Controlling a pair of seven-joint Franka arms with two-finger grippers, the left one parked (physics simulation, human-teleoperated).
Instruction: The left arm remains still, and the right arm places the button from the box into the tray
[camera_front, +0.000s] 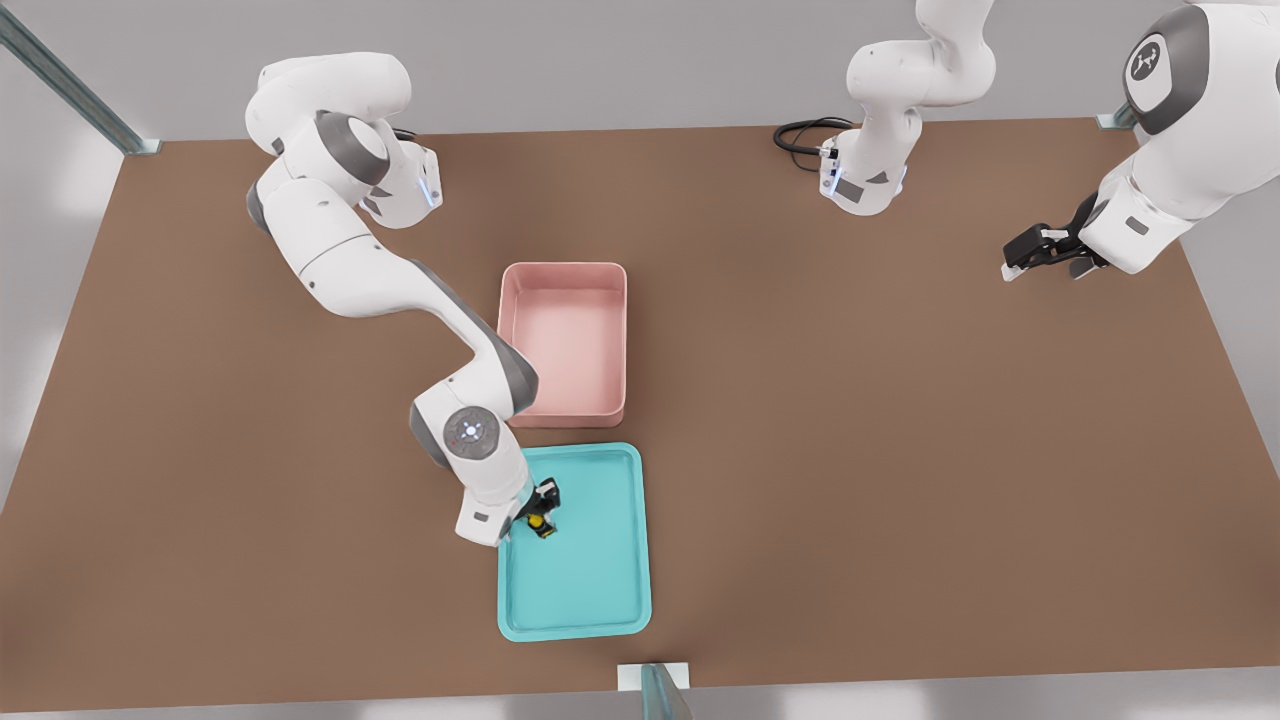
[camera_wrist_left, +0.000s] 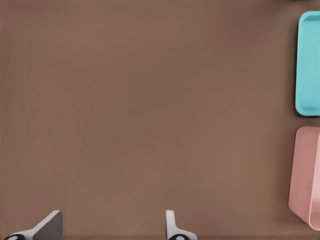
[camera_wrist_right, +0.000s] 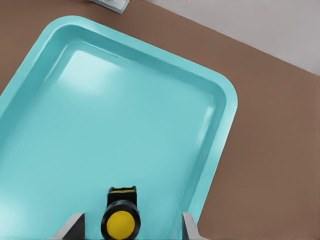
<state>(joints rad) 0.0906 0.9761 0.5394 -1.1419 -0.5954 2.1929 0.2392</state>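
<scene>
The teal tray (camera_front: 600, 590) lies on the brown table just in front of the pink box (camera_front: 563, 268), whose inside shows nothing. My right arm's gripper (camera_front: 543, 512) hangs low over the tray's far-left part. In the right wrist view the gripper (camera_wrist_right: 132, 227) is open, and its fingertips (camera_wrist_right: 75, 226) stand clear on either side of the button (camera_wrist_right: 120, 219). The button (camera_front: 537, 521), yellow cap on a black body, sits between them over the tray floor (camera_wrist_right: 150, 100), touching neither finger. The left wrist view shows an edge of the tray (camera_wrist_left: 310, 65) and of the box (camera_wrist_left: 305, 175).
A metal bracket (camera_front: 655, 682) stands at the table's front edge just beyond the tray. A black cable (camera_front: 800, 135) loops at the back near the other arm's base. Bare brown table (camera_front: 900, 450) spreads to the front view's right.
</scene>
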